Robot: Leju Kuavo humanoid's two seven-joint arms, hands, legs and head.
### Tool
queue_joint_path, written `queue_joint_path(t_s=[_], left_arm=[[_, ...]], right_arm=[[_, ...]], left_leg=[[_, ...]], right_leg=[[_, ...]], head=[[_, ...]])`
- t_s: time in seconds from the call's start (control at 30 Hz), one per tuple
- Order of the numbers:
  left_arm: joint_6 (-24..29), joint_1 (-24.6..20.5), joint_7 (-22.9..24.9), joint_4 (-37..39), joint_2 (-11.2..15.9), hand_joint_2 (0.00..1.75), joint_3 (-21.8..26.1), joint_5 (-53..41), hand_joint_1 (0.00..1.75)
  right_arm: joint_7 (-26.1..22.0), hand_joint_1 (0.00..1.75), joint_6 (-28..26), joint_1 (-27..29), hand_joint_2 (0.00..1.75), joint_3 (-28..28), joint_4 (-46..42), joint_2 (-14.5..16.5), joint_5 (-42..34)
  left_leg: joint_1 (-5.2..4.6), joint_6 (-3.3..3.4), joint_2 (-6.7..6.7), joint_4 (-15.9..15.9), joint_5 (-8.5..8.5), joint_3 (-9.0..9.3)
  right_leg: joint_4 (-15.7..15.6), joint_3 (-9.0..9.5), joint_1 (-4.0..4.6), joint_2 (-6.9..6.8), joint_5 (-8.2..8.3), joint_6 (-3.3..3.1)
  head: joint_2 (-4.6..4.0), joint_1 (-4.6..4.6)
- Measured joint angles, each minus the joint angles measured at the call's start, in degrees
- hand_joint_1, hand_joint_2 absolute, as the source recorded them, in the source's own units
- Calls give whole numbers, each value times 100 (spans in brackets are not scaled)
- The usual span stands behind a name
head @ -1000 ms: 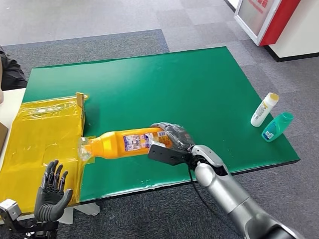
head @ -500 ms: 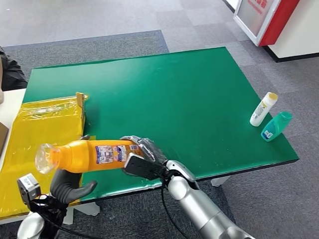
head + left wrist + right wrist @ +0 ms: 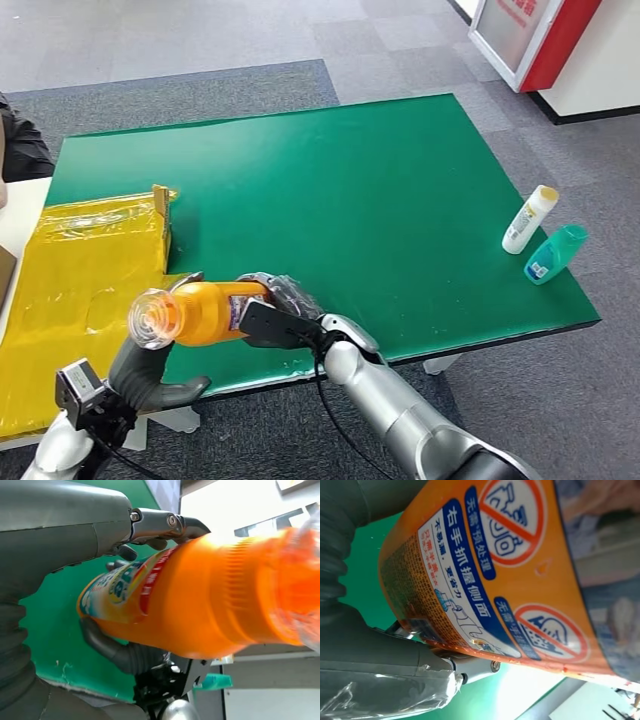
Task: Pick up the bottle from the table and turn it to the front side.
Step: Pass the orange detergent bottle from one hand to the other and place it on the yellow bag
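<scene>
At the far left, a yellow plastic sheet (image 3: 75, 270) covers the end of the green counter (image 3: 340, 190). Just in front of the counter's near edge, the left hand (image 3: 143, 365) sits under the neck end of the orange plastic bottle (image 3: 192, 312), its grey thumb and dark fingers open, not closed around it, as the left wrist view shows (image 3: 113, 650). The bottle lies roughly level in the air above that near edge, held by the right hand alone, its clear cap pointing toward the yellow sheet and the camera. To the right of the left hand, the right hand (image 3: 279, 312) clamps the bottle's base end, fingers closed over the labelled part. The right wrist view shows the label (image 3: 471, 575) close up: blue bands with white printed characters and red-ringed prohibition symbols on orange. Far to the right on the counter, well apart from the bottle, a small white bottle with a yellow cap (image 3: 530, 219) and a teal bottle (image 3: 556, 253) stand upright beside each other.
</scene>
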Motion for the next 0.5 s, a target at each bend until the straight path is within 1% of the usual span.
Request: queue_joint_path(t_s=[0.1,0.23,0.4,0.5], left_arm=[[213,42,44,-203,-49,175,18,-148,0],[364,72,107,-371,-99,175,32,-308,0],[790,93,347,-538,-203,175,124,-870,0],[673,89,340,-553,-203,175,191,-803,0]], right_arm=[[40,175,1,19,175,-17,103,10,44],[81,175,1,54,175,-33,186,13,84],[121,175,22,184,175,-35,211,28,244],[75,175,99,261,175,28,210,60,298]], left_leg=[[0,0,0,0,-1,-1],[0,0,0,0,-1,-1],[0,0,0,0,-1,-1],[0,-1,0,0,-1,-1]], right_leg=[[0,0,0,0,0,0],[0,0,0,0,0,0],[0,0,0,0,0,-1],[0,0,0,0,-1,-1]], head=[[0,1],[0,0],[0,-1],[0,0]])
